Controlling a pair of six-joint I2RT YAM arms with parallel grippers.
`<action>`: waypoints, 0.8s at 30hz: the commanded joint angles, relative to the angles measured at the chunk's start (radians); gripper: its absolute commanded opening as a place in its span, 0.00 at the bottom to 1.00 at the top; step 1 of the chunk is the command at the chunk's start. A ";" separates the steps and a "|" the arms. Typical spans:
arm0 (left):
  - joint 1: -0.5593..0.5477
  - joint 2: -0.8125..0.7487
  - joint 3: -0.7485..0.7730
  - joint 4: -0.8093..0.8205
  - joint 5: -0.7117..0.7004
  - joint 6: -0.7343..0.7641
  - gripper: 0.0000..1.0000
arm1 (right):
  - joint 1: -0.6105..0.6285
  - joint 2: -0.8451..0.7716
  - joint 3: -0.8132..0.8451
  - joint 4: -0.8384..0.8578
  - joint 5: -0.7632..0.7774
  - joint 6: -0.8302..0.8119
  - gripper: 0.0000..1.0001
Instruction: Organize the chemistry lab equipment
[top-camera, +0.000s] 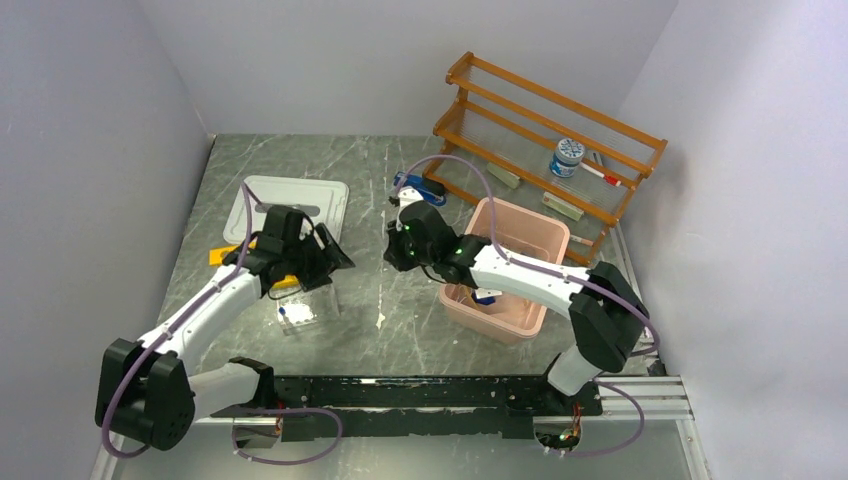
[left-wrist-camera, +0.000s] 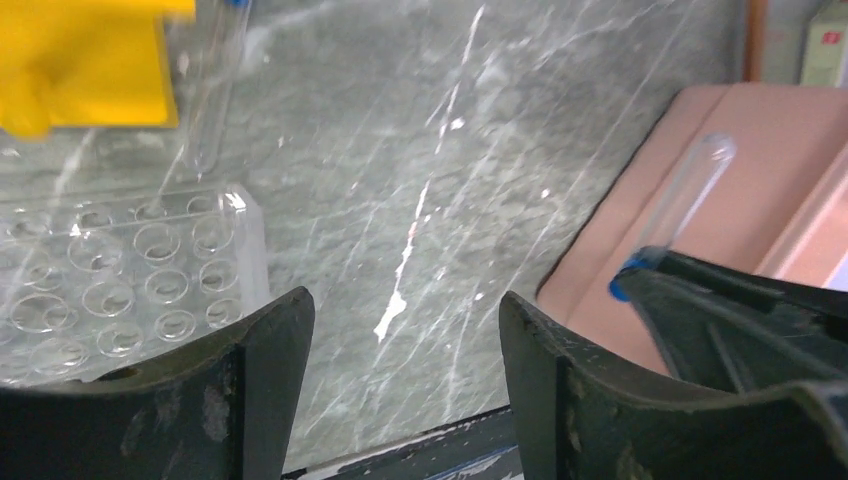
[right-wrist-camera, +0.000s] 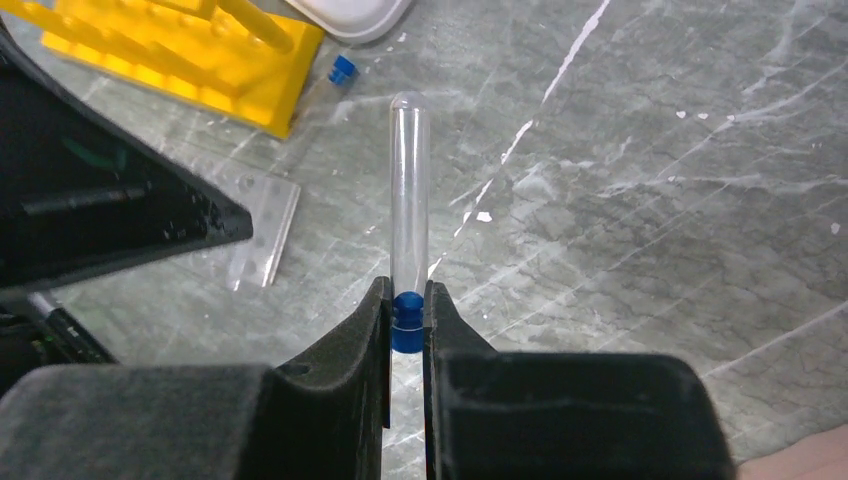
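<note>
My right gripper (right-wrist-camera: 408, 300) is shut on the blue cap of a clear tube (right-wrist-camera: 408, 180), which points away from the fingers above the grey table. In the top view this gripper (top-camera: 393, 242) hovers left of the pink bin (top-camera: 520, 225). The held tube also shows in the left wrist view (left-wrist-camera: 685, 195). My left gripper (left-wrist-camera: 405, 330) is open and empty, above the table beside a clear well rack (left-wrist-camera: 130, 290); in the top view it (top-camera: 335, 262) faces the right gripper. Another blue-capped tube (right-wrist-camera: 335, 78) lies by a yellow rack (right-wrist-camera: 180, 55). Goggles and tubing are not in view.
A wooden shelf (top-camera: 610, 125) at the back right holds a blue-capped bottle (top-camera: 568, 158). A blue stapler (top-camera: 412, 187) lies behind the right gripper. A white tray lid (top-camera: 290, 200) sits at the back left. The clear rack (top-camera: 300, 315) holds a blue-capped tube.
</note>
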 joint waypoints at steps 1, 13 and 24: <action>-0.005 -0.047 0.102 -0.099 -0.106 0.023 0.73 | -0.024 -0.051 -0.013 0.031 -0.079 0.001 0.04; -0.005 -0.131 0.165 0.092 0.124 0.018 0.85 | -0.038 -0.078 0.026 0.075 -0.407 -0.080 0.05; -0.005 -0.097 0.166 0.088 0.241 0.039 0.49 | -0.039 -0.108 0.007 0.121 -0.503 -0.141 0.06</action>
